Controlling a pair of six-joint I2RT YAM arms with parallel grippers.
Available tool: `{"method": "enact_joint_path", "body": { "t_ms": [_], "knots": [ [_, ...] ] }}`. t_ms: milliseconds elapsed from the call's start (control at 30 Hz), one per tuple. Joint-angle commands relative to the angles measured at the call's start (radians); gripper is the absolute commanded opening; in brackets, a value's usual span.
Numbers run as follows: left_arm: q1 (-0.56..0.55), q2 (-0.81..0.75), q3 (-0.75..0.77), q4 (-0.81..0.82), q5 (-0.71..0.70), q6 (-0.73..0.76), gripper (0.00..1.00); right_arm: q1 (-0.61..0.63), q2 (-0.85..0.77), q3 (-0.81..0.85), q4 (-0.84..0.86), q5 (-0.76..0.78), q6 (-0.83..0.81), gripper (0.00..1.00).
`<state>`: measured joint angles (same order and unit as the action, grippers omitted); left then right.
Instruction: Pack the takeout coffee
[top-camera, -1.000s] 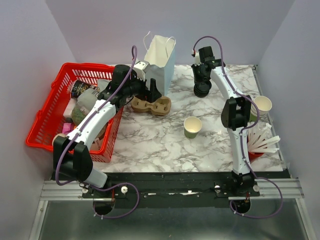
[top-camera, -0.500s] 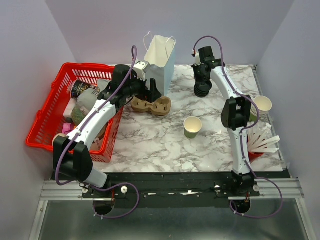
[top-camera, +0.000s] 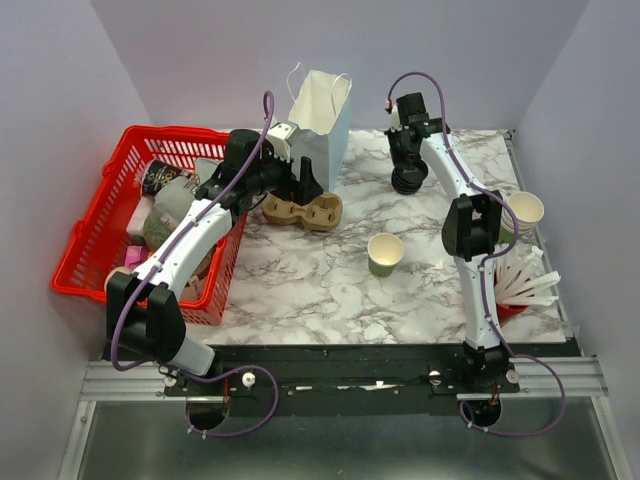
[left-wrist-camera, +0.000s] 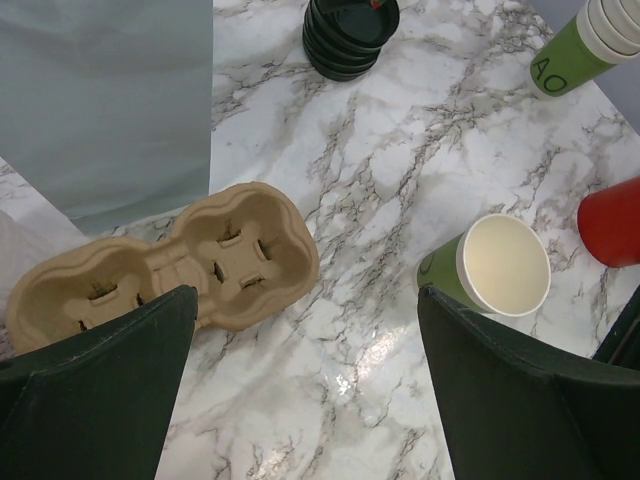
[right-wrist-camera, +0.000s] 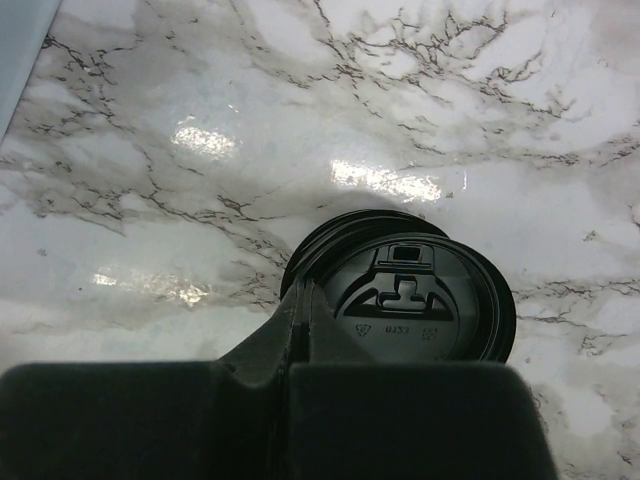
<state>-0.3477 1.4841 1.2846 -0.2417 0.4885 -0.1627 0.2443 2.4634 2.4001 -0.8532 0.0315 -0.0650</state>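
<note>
Right jaws clench the rim of the top black lid, upper centre of the surface; left jaws gape wide above the cup carrier, olive cup to its right

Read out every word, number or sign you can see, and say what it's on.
"AC": dark print on the stack of olive-green paper cups with white rims.
Raised characters and symbols on the round black plastic sip lid: too blurred to read.
Dark mark on the single olive-green paper cup: partly hidden, unreadable.
</note>
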Motion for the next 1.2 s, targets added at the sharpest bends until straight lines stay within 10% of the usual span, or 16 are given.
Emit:
{"method": "enact_joint_path", "body": {
  "t_ms": [0, 633, 767, 1167],
  "knots": [
    [0.006, -0.002, -0.002, 0.013, -0.008, -0.008, 0.99, 0.004, -0.027, 0.008, 0.022, 0.056, -0.015, 0.01],
    [0.006, -0.004, -0.014, 0.033, -0.008, -0.021, 0.99, 0.006, -0.133, -0.042, 0.016, 0.008, -0.025, 0.01],
    [0.006, -0.001, -0.013, 0.035, -0.007, -0.024, 0.99, 0.006, -0.092, -0.054, -0.014, -0.01, -0.03, 0.36],
    [0.006, -0.004, -0.01, 0.01, -0.013, -0.012, 0.99, 0.006, -0.024, -0.027, -0.001, 0.011, -0.055, 0.37]
  ]
}}
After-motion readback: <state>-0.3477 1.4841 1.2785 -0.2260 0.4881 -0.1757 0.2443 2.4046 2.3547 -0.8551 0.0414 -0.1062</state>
